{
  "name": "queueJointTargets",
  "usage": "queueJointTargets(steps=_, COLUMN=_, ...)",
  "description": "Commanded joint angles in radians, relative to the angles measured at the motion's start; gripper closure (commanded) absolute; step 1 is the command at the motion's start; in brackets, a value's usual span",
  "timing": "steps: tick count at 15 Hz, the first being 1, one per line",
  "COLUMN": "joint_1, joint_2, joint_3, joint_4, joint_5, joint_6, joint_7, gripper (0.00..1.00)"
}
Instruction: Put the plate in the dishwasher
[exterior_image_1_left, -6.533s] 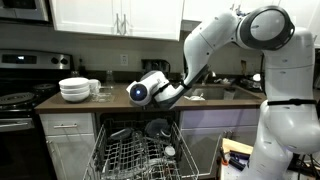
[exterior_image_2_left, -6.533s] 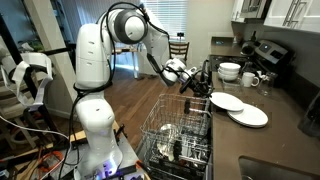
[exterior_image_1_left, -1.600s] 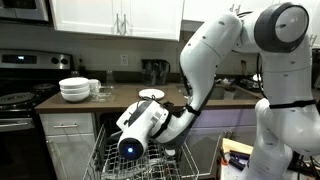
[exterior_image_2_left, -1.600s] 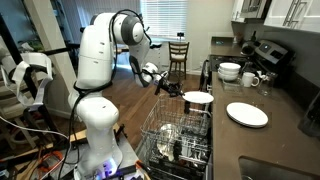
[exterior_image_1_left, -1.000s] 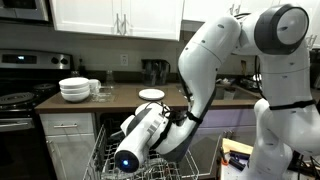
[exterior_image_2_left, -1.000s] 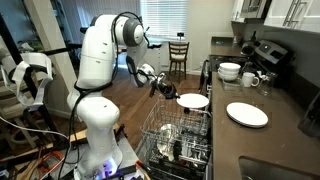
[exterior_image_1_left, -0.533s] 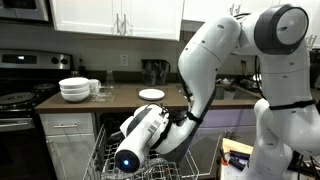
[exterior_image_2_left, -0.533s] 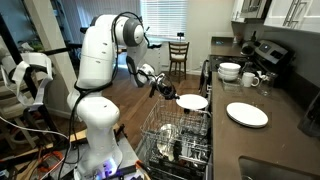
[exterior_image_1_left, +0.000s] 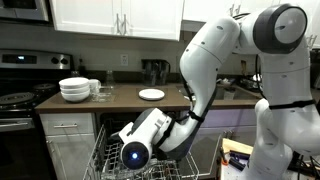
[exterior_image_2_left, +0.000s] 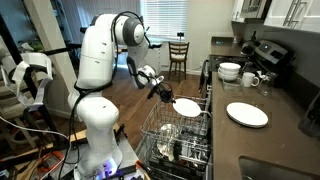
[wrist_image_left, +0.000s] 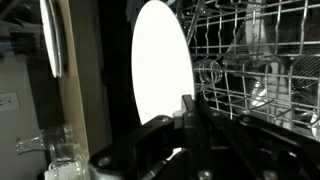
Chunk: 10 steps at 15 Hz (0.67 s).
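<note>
My gripper (exterior_image_2_left: 168, 98) is shut on the rim of the small white plate (exterior_image_2_left: 186, 106) and holds it tilted just above the dishwasher's pulled-out wire rack (exterior_image_2_left: 176, 136). In the wrist view the plate (wrist_image_left: 160, 70) stands nearly on edge between my fingers (wrist_image_left: 188, 112), with the rack's tines (wrist_image_left: 250, 70) right beside it. In an exterior view my wrist (exterior_image_1_left: 136, 152) hangs low over the rack (exterior_image_1_left: 112, 160) and hides the plate and the fingers.
A second white plate (exterior_image_2_left: 247, 114) lies on the counter, also seen in an exterior view (exterior_image_1_left: 151, 94). A stack of white bowls (exterior_image_1_left: 74, 89) and glassware stand near the black stove (exterior_image_1_left: 15, 100). Dishes sit in the rack. A chair (exterior_image_2_left: 178, 52) stands behind.
The gripper has moved down toward the rack with the plate, and the plate has tipped from flat to more on edge.
</note>
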Motion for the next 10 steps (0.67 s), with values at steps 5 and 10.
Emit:
queueJointTargets(steps=5, joint_1=-0.013, joint_2=-0.013, joint_3=-0.007, joint_4=-0.026, joint_5=0.003, joint_6=0.118, joint_7=-0.005, gripper=0.95)
queueJointTargets(steps=10, joint_1=-0.012, joint_2=-0.004, joint_3=-0.007, joint_4=-0.025, joint_5=0.003, joint_6=0.118, joint_7=-0.005, gripper=0.95)
